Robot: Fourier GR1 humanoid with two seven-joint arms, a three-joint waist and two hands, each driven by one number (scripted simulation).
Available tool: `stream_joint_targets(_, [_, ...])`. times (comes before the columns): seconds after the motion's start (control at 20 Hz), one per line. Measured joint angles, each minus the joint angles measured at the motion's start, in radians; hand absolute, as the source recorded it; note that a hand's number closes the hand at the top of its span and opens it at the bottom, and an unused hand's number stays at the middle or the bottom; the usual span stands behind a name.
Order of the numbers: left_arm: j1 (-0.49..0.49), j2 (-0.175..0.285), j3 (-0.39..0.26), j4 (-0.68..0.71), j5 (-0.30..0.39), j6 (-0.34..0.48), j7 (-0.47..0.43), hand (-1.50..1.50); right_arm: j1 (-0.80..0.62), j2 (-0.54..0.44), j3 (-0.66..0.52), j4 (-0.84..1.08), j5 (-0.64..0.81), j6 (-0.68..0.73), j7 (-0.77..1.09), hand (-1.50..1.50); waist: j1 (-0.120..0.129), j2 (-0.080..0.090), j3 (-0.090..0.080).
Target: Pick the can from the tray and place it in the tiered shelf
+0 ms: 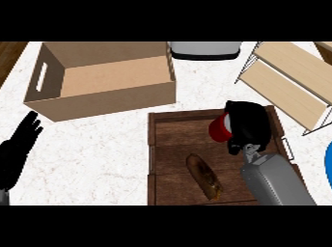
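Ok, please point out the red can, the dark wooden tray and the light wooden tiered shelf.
red can (216, 128): head view, its red side showing beside the black right hand (249, 124).
dark wooden tray (176, 144): head view, bare floor boards.
light wooden tiered shelf (300, 67): head view, two pale boards.

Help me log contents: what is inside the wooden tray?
A brown loaf lies on the tray floor. A red can sits at the far end, mostly covered by the right hand curled round it.
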Motion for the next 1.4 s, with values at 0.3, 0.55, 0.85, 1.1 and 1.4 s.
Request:
stream_joint_targets(0.3, [-0.008, -0.002, 0.003, -0.001, -0.006, -0.002, 0.007, 0.00, -0.103, 0.097, -0.135, 0.063, 0.016, -0.115, 0.195, 1.50, 0.002, 0.001, 0.000])
stream_joint_targets(0.55, [0.000, -0.016, 0.001, -0.015, -0.020, 0.011, 0.018, 0.00, -0.160, 0.123, -0.147, -0.071, -0.015, -0.099, 0.325, 1.50, -0.004, -0.003, 0.000])
stream_joint_targets(0.85, [-0.006, -0.019, 0.008, 0.000, -0.026, 0.009, 0.012, 0.00, -0.183, 0.130, -0.166, -0.303, -0.082, -0.109, 0.397, 1.50, -0.012, -0.006, 0.000])
stream_joint_targets(1.1, [-0.001, -0.009, 0.026, 0.006, -0.018, -0.016, 0.007, 0.00, -0.238, 0.132, -0.189, -0.441, -0.062, -0.088, 0.436, 1.50, -0.010, -0.005, -0.001])
stream_joint_targets(1.4, [0.001, -0.023, 0.026, -0.008, -0.033, -0.010, 0.014, 0.00, -0.379, 0.117, -0.264, -0.498, -0.034, -0.033, 0.444, 1.50, -0.007, -0.005, -0.001])
